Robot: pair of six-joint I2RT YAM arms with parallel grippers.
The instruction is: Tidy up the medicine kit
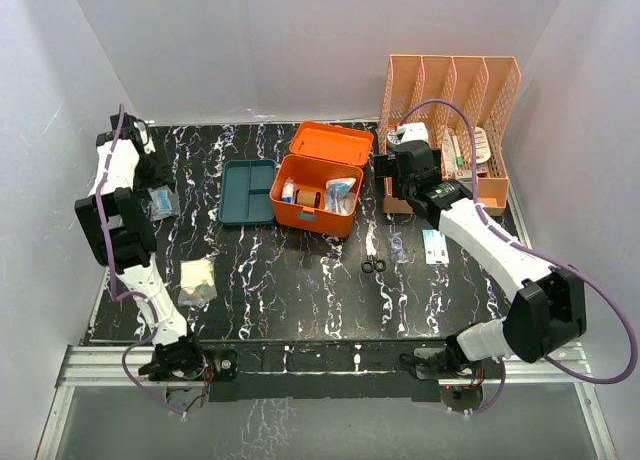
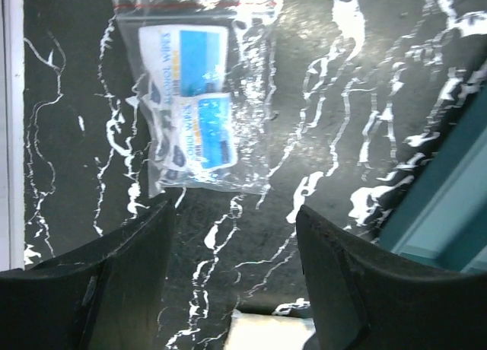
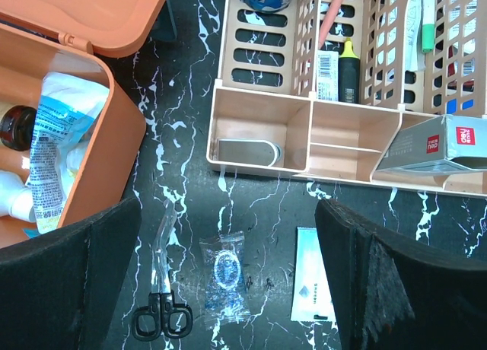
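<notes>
Marbled black table [image 1: 300, 280] holds open orange medicine kit [image 1: 318, 192]

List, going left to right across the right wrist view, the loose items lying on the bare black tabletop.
black-handled scissors → small clear wrapped packet → flat white sachet

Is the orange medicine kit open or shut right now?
Open. The medicine kit has its lid swung back, supplies show inside, and the teal tray lies out beside it.
</notes>
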